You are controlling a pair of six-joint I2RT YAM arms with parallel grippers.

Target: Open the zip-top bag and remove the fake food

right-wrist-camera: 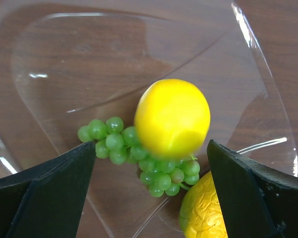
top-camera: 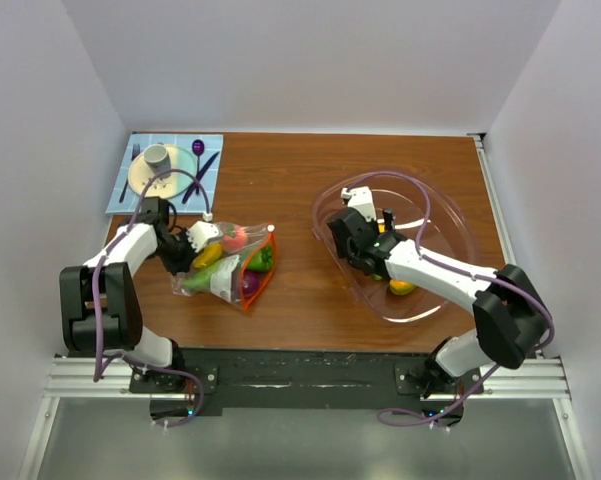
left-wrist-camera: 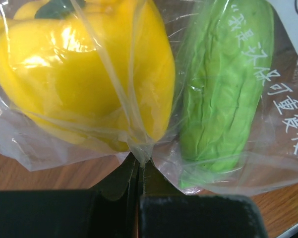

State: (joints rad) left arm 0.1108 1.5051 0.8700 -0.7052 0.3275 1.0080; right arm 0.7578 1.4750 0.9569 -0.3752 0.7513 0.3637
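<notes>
The zip-top bag (top-camera: 225,265) lies on the left of the table, with its orange-red zip strip (top-camera: 271,262) facing right. It holds fake food: a yellow pepper (left-wrist-camera: 84,69), a green gourd (left-wrist-camera: 223,89), and red-pink (top-camera: 234,237) and purple (top-camera: 249,284) pieces. My left gripper (left-wrist-camera: 139,161) is at the bag's left end (top-camera: 192,252), shut on a pinched fold of its plastic. My right gripper (right-wrist-camera: 151,143) hangs open inside the clear bowl (top-camera: 460,225). Just beyond its fingertips are a round yellow fruit (right-wrist-camera: 172,118), green grapes (right-wrist-camera: 139,153) and a wrinkled yellow fruit (right-wrist-camera: 203,215); the fingers touch none of them.
At the back left corner, a blue placemat (top-camera: 120,195) carries a grey cup (top-camera: 156,156) on a round plate, a purple spoon (top-camera: 197,148) and dark cutlery. White walls close in the table on three sides.
</notes>
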